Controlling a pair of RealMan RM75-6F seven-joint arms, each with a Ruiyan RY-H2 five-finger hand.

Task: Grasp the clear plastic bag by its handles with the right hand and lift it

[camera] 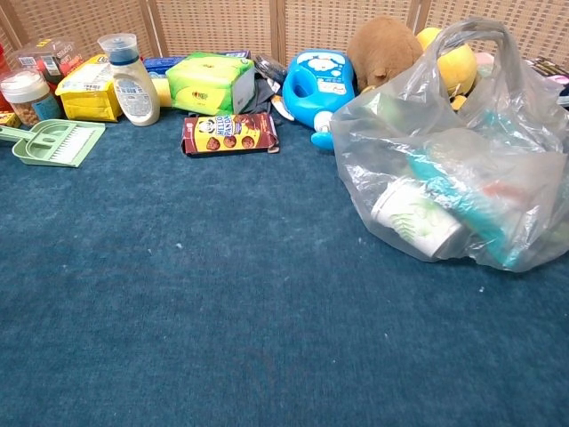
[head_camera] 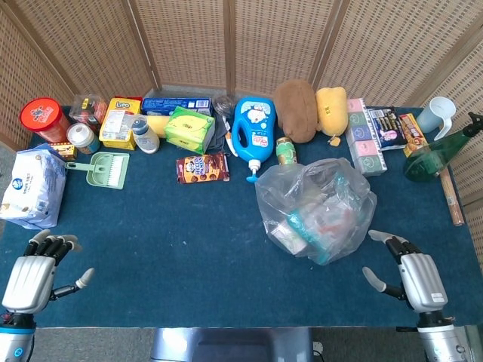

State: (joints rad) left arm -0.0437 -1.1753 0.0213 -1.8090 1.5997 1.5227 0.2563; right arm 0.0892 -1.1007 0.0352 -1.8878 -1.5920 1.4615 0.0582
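Detergent bottle point(head_camera: 251, 129) and can point(head_camera: 285, 151) seemingly crowd clear plastic bag point(head_camera: 317, 209).
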